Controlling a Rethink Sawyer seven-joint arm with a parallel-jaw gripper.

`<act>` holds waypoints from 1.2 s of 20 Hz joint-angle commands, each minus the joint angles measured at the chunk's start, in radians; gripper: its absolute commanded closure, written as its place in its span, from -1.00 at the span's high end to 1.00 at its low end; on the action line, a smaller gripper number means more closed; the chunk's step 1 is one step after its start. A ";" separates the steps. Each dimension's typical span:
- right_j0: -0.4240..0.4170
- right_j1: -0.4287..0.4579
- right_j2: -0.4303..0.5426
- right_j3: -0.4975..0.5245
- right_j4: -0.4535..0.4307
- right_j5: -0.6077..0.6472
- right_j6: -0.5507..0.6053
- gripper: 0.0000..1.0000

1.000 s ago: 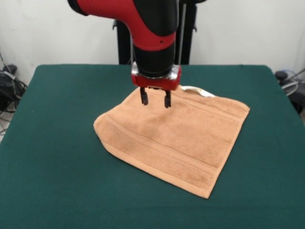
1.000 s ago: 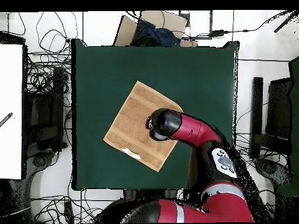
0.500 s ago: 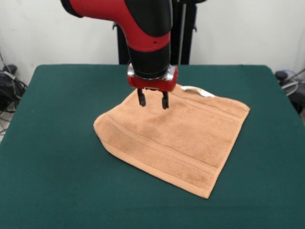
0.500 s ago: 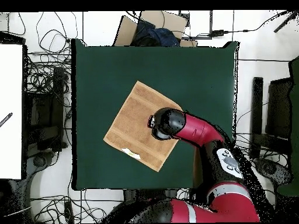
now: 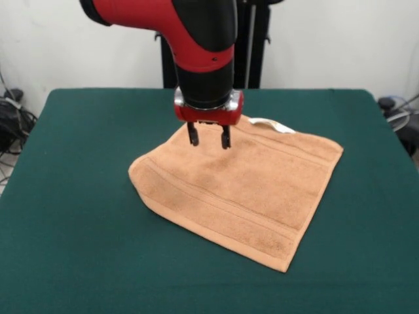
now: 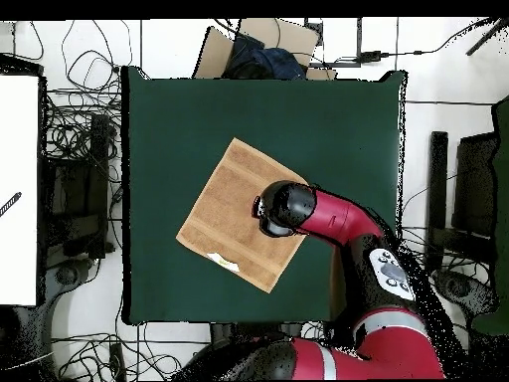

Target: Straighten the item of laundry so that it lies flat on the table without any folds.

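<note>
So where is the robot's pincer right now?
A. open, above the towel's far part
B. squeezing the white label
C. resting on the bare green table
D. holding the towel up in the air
A: the pincer hangs open over the far part of the towel, which lies on the table.

- Behind the table you see a plain white wall [image 5: 340, 46].
- From above, you see tangled black cables [image 6: 75, 119] on the pale floor.
- A brown cardboard box [image 6: 260, 45] holds something dark blue.
- A white rectangular panel [image 6: 18, 189] lies alongside.
</note>
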 commanded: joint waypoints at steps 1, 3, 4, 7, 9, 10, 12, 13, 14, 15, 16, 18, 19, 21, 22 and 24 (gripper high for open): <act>-0.026 0.006 0.120 -0.026 -0.055 0.063 -0.063 1.00; -0.027 0.008 0.120 -0.035 -0.059 0.075 -0.070 1.00; -0.028 0.010 0.121 -0.039 -0.061 0.078 -0.074 1.00; -0.033 0.009 0.128 -0.051 -0.067 0.092 -0.091 1.00; -0.036 0.007 0.133 -0.060 -0.070 0.107 -0.101 1.00; -0.038 0.008 0.136 -0.065 -0.072 0.115 -0.106 1.00; -0.047 0.009 0.146 -0.065 -0.075 0.120 -0.111 1.00; -0.054 0.012 0.153 -0.062 -0.074 0.118 -0.112 1.00; -0.058 0.014 0.157 -0.063 -0.076 0.117 -0.111 1.00; -0.062 0.017 0.160 -0.064 -0.077 0.116 -0.111 1.00; -0.064 0.017 0.162 -0.067 -0.080 0.122 -0.113 1.00; -0.068 0.013 0.160 -0.078 -0.089 0.136 -0.114 1.00; -0.070 0.009 0.160 -0.079 -0.094 0.140 -0.115 1.00; -0.082 0.006 0.166 -0.077 -0.102 0.143 -0.119 1.00; -0.087 0.006 0.169 -0.078 -0.106 0.143 -0.121 1.00; -0.096 0.004 0.173 -0.079 -0.112 0.146 -0.124 1.00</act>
